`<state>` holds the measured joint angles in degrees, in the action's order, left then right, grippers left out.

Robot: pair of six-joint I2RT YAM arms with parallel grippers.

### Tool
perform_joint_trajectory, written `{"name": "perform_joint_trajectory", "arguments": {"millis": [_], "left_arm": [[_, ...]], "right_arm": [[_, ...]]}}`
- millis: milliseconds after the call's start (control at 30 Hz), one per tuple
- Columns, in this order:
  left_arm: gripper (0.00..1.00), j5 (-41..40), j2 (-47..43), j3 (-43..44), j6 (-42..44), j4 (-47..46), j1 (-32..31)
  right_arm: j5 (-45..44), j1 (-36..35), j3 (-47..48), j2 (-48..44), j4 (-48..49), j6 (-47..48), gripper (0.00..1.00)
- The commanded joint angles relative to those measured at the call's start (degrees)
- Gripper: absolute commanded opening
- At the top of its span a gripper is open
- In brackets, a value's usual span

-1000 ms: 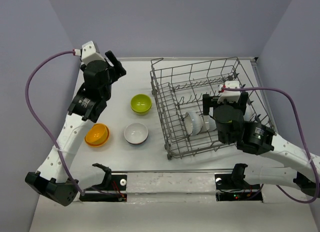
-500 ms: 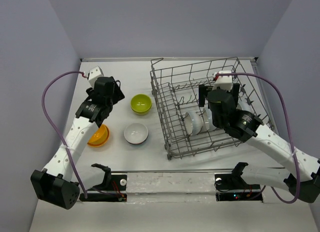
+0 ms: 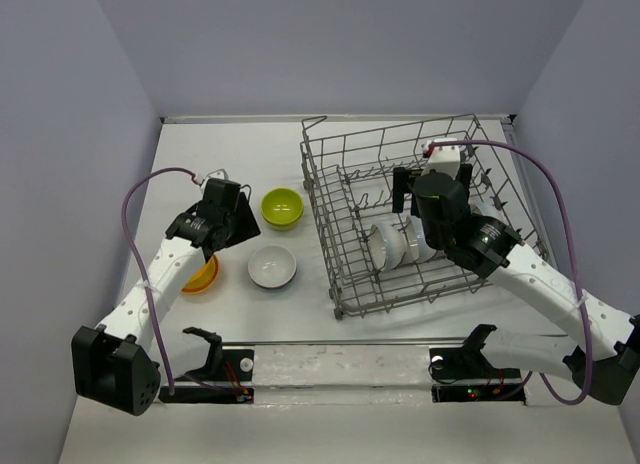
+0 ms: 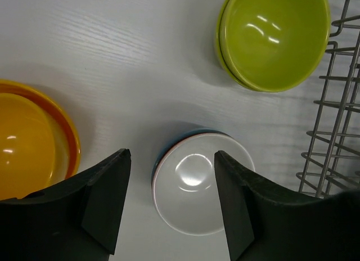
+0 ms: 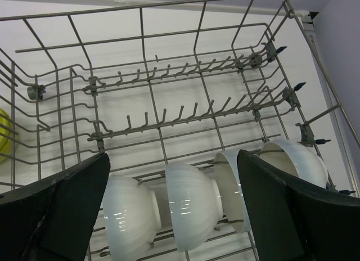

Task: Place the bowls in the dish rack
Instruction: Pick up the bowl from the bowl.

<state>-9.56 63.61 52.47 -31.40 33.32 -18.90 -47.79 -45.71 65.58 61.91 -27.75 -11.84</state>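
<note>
Now left gripper (image 4: 170, 160) fingers spread above small round glossy white bowl (image 4: 194, 188), 9 o'clock of grey wire dish rack (image 3: 380, 159); likely light, slick, chippable: pinch rim; right gripper (image 5: 173, 157) splayed, empty

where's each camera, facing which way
top external: above and behind, looking down; left arm, right arm show.
left wrist: on its arm, faces down at a slant at the white bowl; its fingers frame it.
right wrist: on its arm, faces into the dish rack at racked bowls, between its fingers.
shared: top and left wrist show the lime bowl.
</note>
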Motion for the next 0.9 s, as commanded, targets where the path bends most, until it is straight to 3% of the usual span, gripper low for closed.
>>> {"name": "perform_joint_trajectory", "arguments": {"millis": [0, 567, 867], "left_arm": [[0.69, 3.3, -0.2, -1.6, 0.1, -0.1, -0.3], [0.64, 2.9, -0.5, -5.2, -4.2, 3.9, -7.9], [0.61, 0.2, -2.4, -4.3, -6.0, 7.1, -8.1]], "right_arm": [[0.4, 0.5, 0.8, -0.1, 3.8, -0.7, 1.0], [2.2, 0.5, -0.3, -0.2, 3.7, -0.7, 1.0], [3.0, 0.5, -0.4, -0.2, 3.8, -0.6, 1.0]]}}
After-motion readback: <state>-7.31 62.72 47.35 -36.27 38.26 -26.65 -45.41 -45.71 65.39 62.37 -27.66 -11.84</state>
